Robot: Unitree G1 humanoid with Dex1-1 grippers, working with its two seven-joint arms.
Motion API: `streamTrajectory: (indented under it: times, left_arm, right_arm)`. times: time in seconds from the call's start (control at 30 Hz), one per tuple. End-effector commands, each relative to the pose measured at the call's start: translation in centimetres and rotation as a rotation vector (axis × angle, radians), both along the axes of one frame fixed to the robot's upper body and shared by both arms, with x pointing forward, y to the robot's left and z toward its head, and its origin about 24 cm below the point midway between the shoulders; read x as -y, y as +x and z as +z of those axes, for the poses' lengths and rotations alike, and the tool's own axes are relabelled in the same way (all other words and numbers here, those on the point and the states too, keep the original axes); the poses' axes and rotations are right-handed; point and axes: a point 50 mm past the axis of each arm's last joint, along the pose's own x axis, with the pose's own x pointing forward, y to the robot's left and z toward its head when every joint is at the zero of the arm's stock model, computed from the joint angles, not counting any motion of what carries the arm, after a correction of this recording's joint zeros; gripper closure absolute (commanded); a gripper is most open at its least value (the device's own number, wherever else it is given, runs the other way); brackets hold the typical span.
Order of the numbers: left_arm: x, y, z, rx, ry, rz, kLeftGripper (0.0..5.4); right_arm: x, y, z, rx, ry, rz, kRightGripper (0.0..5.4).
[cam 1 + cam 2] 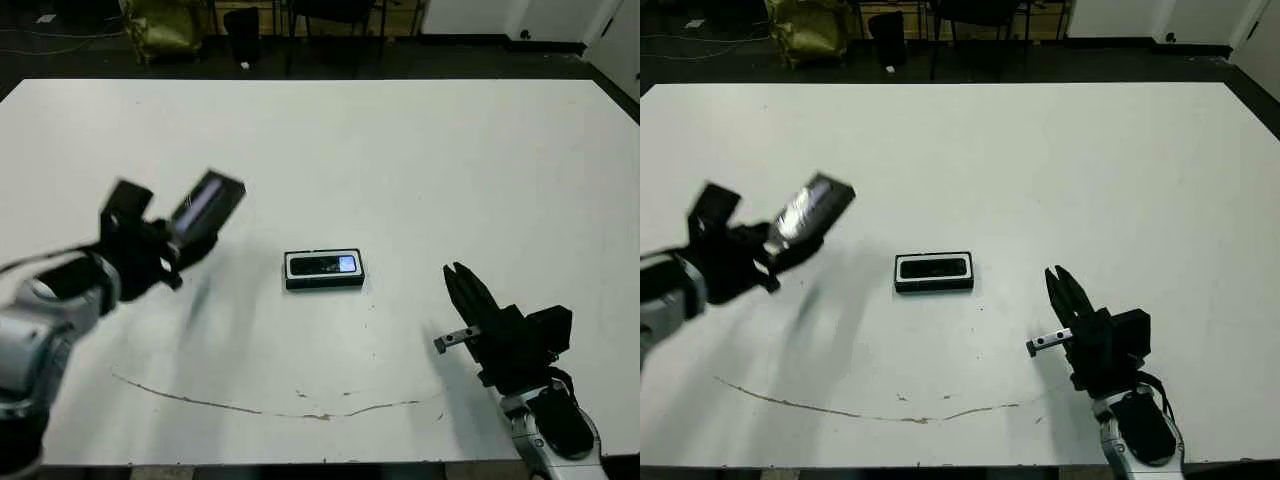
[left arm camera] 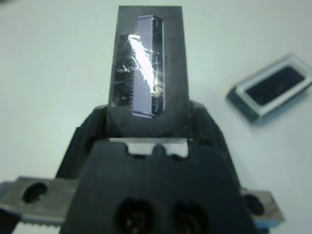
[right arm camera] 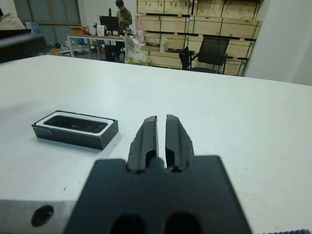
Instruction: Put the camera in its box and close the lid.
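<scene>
Status of work: the first half of the task appears complete. The slim black bar-shaped camera with a glossy bluish face (image 1: 325, 265) lies seated inside the shallow black rectangular box with a white inner lining (image 1: 291, 272), which rests flat near the middle of the white table (image 1: 420, 160). The lining shows as a pale border around the device in the right wrist view, so the fit looks square. The box is uncovered.

Outstanding: closure. The black rectangular lid with a long greyish-lilac strip along its top (image 1: 207, 208) is off the table, raised and tilted, well apart from the box and to the robot's left of it. It must be carried over the box, levelled, aligned with the rim and pressed down.

Left gripper (image 2: 146, 139): pinching the lid by one short end. The lid stands out from the black body between the fingers, strip side facing the wrist camera. The contact itself is partly masked by the gripper body, so the depth of the grip is uncertain.

Right gripper (image 3: 161, 134): fingers pressed nearly together with only a thin slit between them, holding nothing. It sits low over the table on the robot's right, near the box but not touching it.
</scene>
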Motion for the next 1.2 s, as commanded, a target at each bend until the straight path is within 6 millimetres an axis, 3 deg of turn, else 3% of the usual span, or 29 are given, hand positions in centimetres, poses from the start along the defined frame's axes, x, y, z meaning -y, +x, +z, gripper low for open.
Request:
streamTrajectory:
  times: [0.03, 0.23, 0.53, 0.9, 1.2]
  left_arm:
    - [-0.6, 0.7, 0.9, -0.015, 0.019, -0.058, 3.13]
    - [0.2, 2.4, 2.8, 0.018, 0.145, -0.362, 3.13]
    - [3.5, 5.6, 4.0, 0.023, 0.269, -0.671, 3.13]
    - [8.1, 6.6, 2.1, 0.047, 0.293, -0.893, 3.13]
    - [9.5, 6.3, 0.3, -0.036, 0.312, -0.98, 3.13]
  right_arm:
    - [0.2, -0.2, -0.7, -0.038, -0.005, -0.012, 5.4]
    - [0.1, -0.3, -0.7, -0.04, -0.002, -0.007, 5.4]
    - [0.0, -0.2, -0.9, -0.044, -0.009, -0.016, 5.4]
    - [0.2, -0.2, -0.8, -0.051, -0.003, -0.023, 5.4]
    - [0.2, -0.1, -0.8, -0.054, -0.014, -0.024, 5.4]
